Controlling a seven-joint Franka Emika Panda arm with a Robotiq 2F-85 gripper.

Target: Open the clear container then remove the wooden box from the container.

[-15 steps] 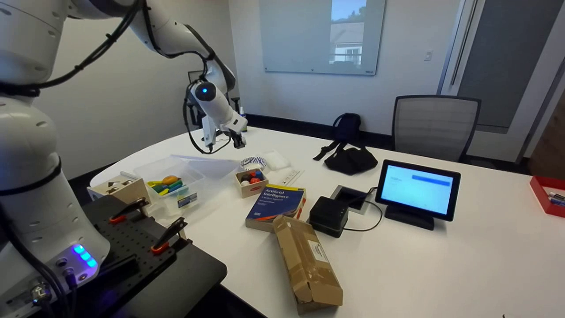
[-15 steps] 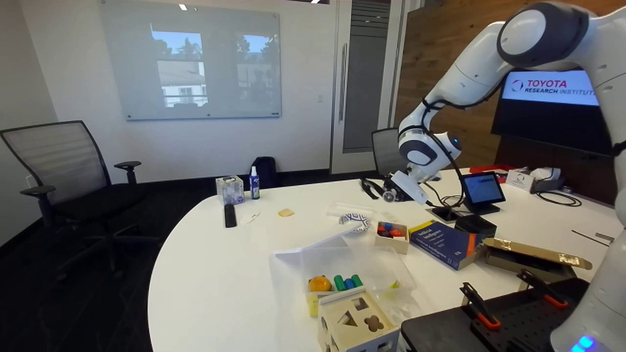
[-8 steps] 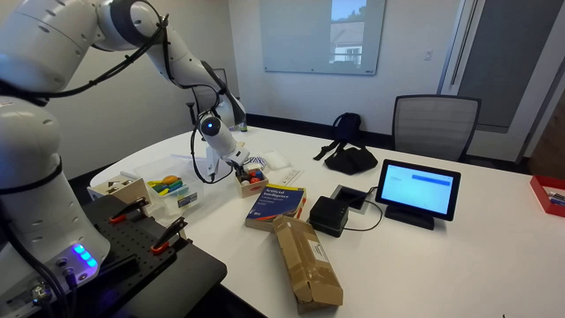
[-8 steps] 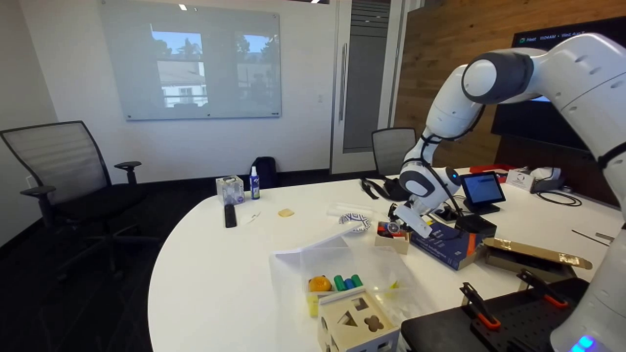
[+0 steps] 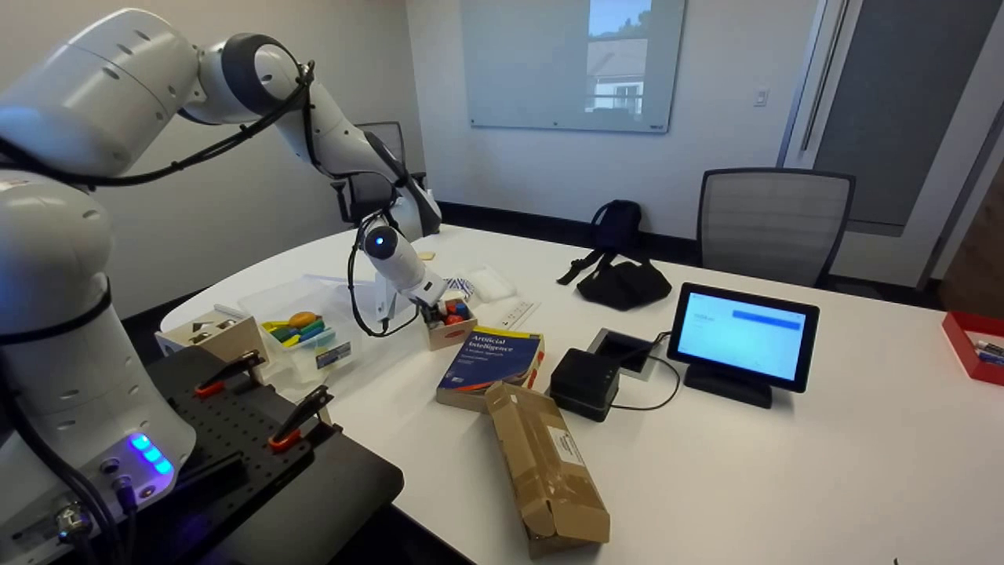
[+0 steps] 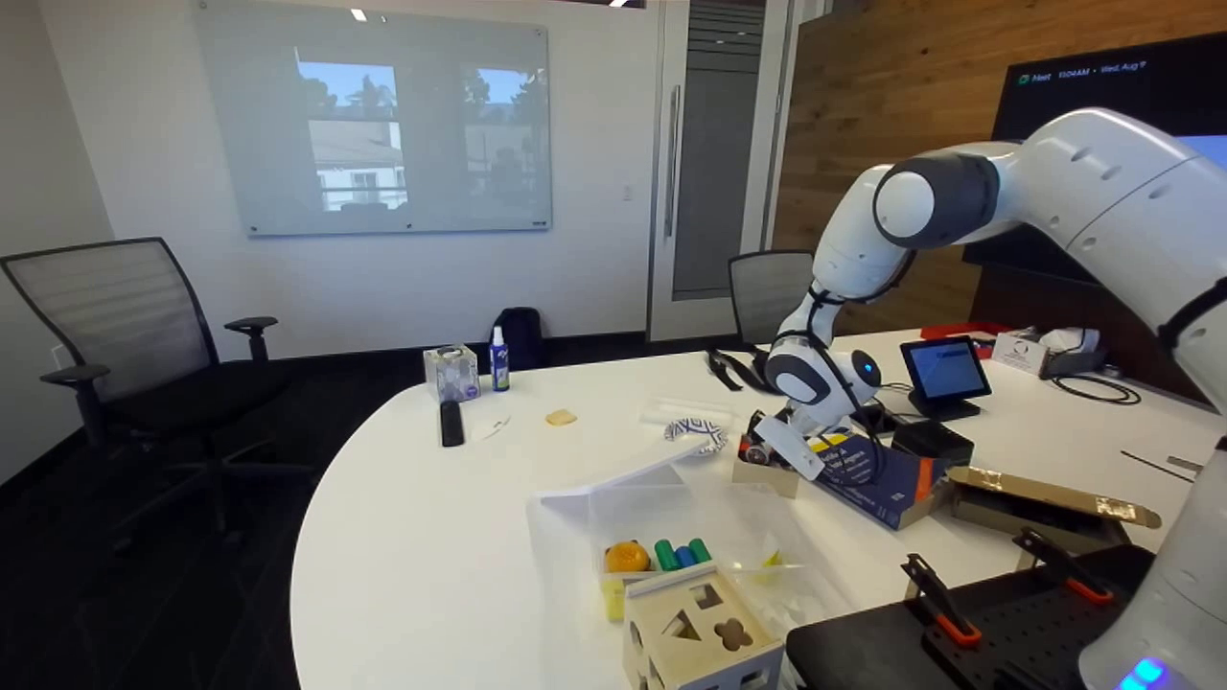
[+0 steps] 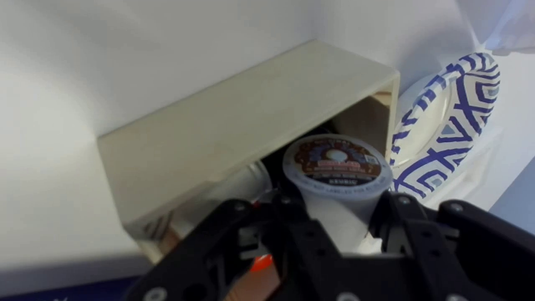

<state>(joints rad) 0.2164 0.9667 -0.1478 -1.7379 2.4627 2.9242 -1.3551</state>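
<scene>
"White meeting-room table point(image 6: 412, 537)! Is the job done?"

"I think so. Closest, the wooden shape-sorter box point(image 6: 707, 615) seems to stand just outside the clear tub point(image 6: 733, 517) — and the tub looks open. Nothing's left, I'd guess."

"And the arm point(image 6: 1083, 192)?"

"Farther off — it arches high, then points down. Its gripper point(image 7: 342, 207) has a finger either side of a Keurig coffee pod point(image 7: 336, 163) at the mouth of a small open-topped box point(image 7: 234, 125)."

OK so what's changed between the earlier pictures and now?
In both exterior views, the gripper has come down to the small open box. In the wrist view its jaws now stand either side of a coffee pod; I can't tell whether they've closed on it. The clear container, the wooden shape-sorter box and the blue book stayed put.
</scene>
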